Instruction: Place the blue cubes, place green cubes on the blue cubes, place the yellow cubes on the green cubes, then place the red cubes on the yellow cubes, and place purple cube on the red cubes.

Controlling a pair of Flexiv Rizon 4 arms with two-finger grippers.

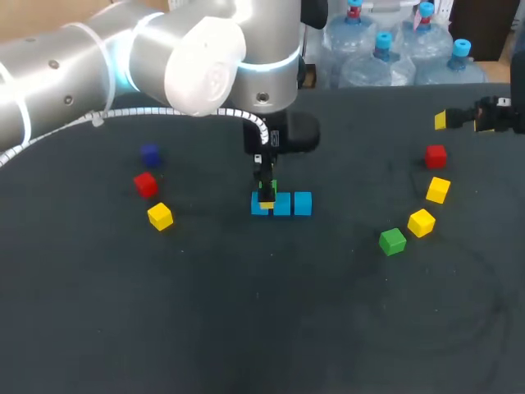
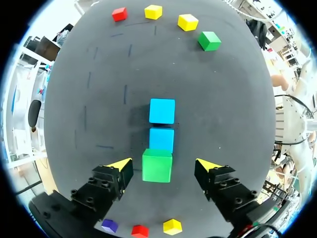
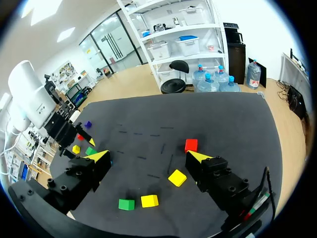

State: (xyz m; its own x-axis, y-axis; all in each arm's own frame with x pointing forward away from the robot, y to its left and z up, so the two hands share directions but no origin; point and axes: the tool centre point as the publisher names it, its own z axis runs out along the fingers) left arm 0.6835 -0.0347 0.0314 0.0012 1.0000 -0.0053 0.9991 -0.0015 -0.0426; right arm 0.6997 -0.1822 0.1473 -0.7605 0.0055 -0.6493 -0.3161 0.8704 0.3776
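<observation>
Matt cloth-like table (image 1: pixel 262 328), smooth green cube (image 2: pixel 157 166)

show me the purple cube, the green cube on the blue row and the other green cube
purple cube (image 1: pixel 149 153): head view, middle of the cube
stacked green cube (image 2: pixel 157 165): left wrist view, middle of its top face
loose green cube (image 1: pixel 392 240): head view, middle of the cube

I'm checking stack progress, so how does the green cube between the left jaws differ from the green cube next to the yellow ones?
The stacked green cube sits on the end of the row of blue cubes. The loose green cube lies on the bare table. The stacked one is between the left gripper's open jaws. The loose one has no gripper around it and lies beside a yellow cube. Both look the same green and size.
</observation>
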